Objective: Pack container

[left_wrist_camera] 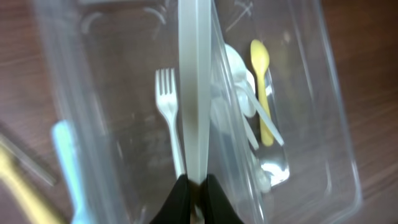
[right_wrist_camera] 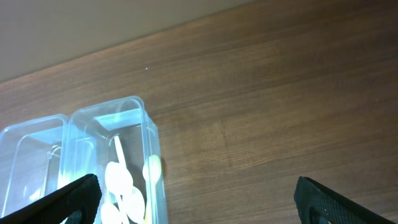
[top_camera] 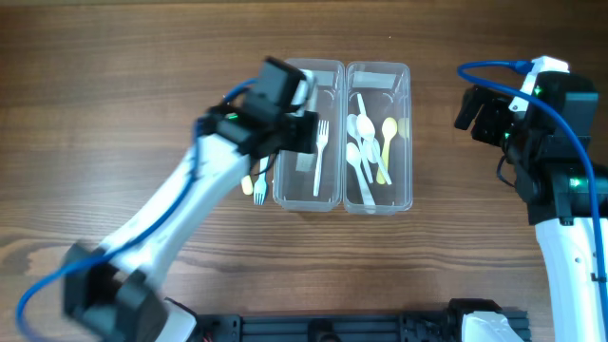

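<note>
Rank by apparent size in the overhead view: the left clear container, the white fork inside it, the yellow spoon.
1. left clear container
2. white fork
3. yellow spoon, only slightly shorter than the fork; those two look nearly alike.

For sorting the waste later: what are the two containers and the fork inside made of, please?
Containers: clear, glossy plastic, it seems; the table shows through. Fork: white matte plastic, probably; thin and slightly translucent.

Left hand (left_wrist_camera: 196, 186) pinched; right hand (right_wrist_camera: 199, 190) agape.
</note>
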Available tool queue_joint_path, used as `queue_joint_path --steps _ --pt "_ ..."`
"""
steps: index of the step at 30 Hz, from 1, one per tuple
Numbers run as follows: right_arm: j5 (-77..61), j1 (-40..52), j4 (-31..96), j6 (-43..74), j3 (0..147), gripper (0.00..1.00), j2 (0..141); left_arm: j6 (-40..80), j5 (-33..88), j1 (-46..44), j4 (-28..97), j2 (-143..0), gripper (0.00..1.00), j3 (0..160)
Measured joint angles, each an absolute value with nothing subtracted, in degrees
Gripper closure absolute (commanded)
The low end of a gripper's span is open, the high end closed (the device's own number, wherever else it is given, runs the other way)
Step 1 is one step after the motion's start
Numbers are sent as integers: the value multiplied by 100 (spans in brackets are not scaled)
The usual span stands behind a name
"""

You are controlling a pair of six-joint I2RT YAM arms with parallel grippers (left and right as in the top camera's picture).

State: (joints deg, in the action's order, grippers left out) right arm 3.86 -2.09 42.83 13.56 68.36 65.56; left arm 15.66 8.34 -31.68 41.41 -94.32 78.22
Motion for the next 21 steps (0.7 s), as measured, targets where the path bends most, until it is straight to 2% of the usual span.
queue_joint_path --steps 1,3,5,7,10,11,16,18,21 --pt "386 -209 4283 1356 6836 0 6558 1629 766 -3258 4010 -9765 85 7822" --pt "386 -209 4285 1356 6836 1 6558 1861 644 -3374 3739 -10597 57 7802" --pt "386 -209 4285 1356 6836 0 6558 2012 578 -3352 3723 -10860 37 7784" --pt "386 -209 4287 1354 6836 0 6565 2086 563 -3295 4141 -10827 36 7911" --pt "386 -209 4283 1356 6836 0 6584 2106 539 -3009 5015 -10407 48 8578" --pt "386 -209 4283 1356 6836 0 6595 2117 539 -2877 5065 -10175 48 8696" --pt "386 -209 4285 1356 6836 0 6687 2615 -139 -2091 5774 -9609 37 8720" --pt "386 -209 4287 1356 6836 0 6729 2871 -316 -1892 5680 -9664 40 8267" --pt "386 -209 4283 1356 6836 0 6740 3157 -362 -1879 5223 -9988 39 7505"
